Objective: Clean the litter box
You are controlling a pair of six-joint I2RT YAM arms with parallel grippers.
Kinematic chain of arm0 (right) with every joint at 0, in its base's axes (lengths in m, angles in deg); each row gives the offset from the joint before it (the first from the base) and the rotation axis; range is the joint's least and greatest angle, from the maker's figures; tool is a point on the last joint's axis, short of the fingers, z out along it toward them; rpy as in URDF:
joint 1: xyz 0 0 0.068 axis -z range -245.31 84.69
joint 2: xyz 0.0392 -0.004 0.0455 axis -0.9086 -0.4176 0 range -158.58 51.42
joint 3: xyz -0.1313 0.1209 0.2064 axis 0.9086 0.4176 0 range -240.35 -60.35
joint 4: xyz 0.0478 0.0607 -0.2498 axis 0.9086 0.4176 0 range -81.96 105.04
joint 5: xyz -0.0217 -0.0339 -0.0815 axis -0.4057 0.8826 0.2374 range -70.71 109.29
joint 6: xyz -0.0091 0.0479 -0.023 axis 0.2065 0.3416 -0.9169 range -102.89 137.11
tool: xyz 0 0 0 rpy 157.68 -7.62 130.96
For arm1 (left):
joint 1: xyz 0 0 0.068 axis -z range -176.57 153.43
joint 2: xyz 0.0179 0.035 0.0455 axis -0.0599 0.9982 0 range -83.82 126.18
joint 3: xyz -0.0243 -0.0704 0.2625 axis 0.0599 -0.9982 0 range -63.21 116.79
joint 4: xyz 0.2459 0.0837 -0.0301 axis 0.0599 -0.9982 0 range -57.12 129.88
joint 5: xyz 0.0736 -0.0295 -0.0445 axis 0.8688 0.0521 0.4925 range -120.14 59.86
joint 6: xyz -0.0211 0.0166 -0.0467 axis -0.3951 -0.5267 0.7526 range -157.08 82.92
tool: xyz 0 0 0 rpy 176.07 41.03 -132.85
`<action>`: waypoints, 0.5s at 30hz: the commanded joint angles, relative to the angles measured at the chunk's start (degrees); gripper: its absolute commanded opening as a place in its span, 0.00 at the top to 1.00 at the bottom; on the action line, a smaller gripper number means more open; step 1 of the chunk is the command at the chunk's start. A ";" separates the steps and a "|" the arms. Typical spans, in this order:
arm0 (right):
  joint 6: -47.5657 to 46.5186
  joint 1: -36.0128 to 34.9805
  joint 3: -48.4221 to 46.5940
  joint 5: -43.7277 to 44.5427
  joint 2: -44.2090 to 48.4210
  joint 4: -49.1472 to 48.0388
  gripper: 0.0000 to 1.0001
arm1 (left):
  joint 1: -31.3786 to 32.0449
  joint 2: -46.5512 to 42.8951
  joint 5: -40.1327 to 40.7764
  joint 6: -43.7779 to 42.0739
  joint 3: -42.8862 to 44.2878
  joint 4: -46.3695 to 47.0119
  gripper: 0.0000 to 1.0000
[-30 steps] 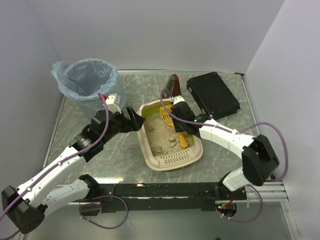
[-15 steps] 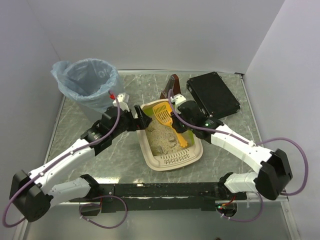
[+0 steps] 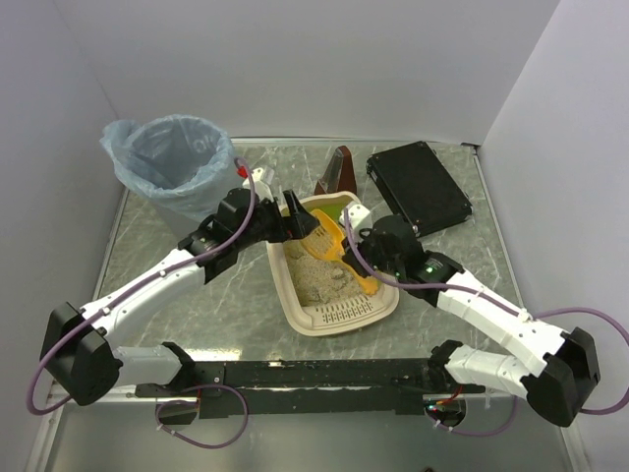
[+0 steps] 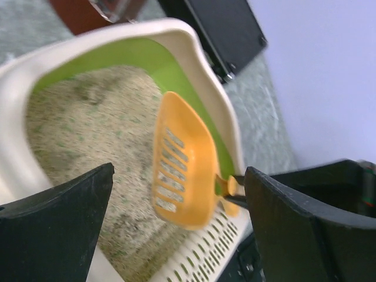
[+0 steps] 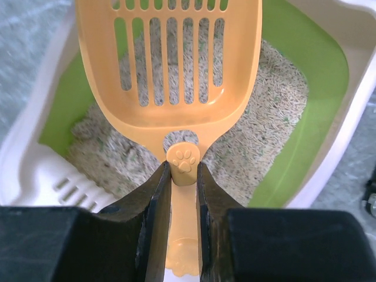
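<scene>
Two arms meet over the litter box (image 3: 344,317), which sits mid-desk (image 3: 236,305) with sandy grey litter inside and its lime-green wall at the far end. Your right pincer (image 5: 183,170) is clamped on the handle of an orange slotted scoop (image 5: 176,70), its fingers (image 5: 154,217) pressing either side of a paw-print mark. The scoop's head is lifted well clear of the litter, tilted up toward your left pincer. Your left pincer (image 4: 179,173) is spread wide, gripping nothing, over the box's far left rim and facing the scoop. A blue-bag-lined bin (image 3: 172,162) stands at the far left. A flat black case (image 3: 418,187) lies at the far right.
</scene>
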 commanded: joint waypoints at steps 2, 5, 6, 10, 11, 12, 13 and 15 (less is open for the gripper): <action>-7.38 -0.40 1.28 0.18 4.47 -5.91 1.00 | 0.19 0.10 -7.32 -2.55 2.98 -2.21 0.03; -9.49 -0.49 0.58 -3.59 6.41 -4.17 1.00 | 0.19 0.89 -6.27 -4.05 3.95 -4.42 0.05; -10.28 -0.40 0.49 -4.73 7.20 -3.63 1.00 | 0.19 1.07 -7.14 -4.66 4.39 -6.09 0.06; -12.48 -0.58 1.36 -9.74 8.00 -3.63 1.00 | 0.19 -0.24 -10.13 -6.33 3.69 -4.43 0.12; -13.01 -0.58 1.28 -10.36 7.65 -3.11 1.00 | 0.19 -0.51 -10.05 -6.16 3.69 -4.35 0.15; -14.23 -0.75 0.75 -10.54 7.47 -1.88 1.00 | 0.19 -0.86 -10.39 -6.59 3.78 -4.34 0.17; -14.50 -0.76 0.57 -10.46 7.29 -1.52 1.00 | 0.19 -1.39 -10.66 -7.03 3.69 -4.52 0.23; -15.56 -0.76 0.05 -10.63 7.20 -0.82 1.00 | 0.19 -1.74 -10.75 -8.00 3.69 -4.96 0.28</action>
